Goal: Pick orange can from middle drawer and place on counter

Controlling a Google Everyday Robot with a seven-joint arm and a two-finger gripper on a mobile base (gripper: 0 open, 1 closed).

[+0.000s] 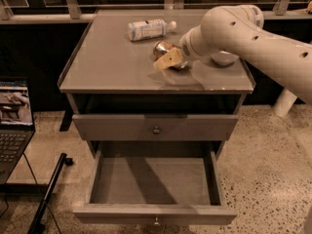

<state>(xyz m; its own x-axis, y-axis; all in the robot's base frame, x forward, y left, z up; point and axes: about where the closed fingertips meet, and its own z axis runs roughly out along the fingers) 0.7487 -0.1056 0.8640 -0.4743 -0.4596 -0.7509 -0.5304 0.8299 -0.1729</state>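
The orange can [163,48], which sits at the tip of the hand [167,61] low over the tabletop [107,67], with the hand's grip state impossible to tell, could tip and roll toward the plastic bottle [148,29] or off the front edge above the open middle drawer [153,213].

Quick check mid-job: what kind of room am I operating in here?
Probably a lab or office test area: an open dark laptop on the left, speckled terrazzo floor, and a grey drawer cabinet. The gripper is over its top, at the brownish-orange metal can.
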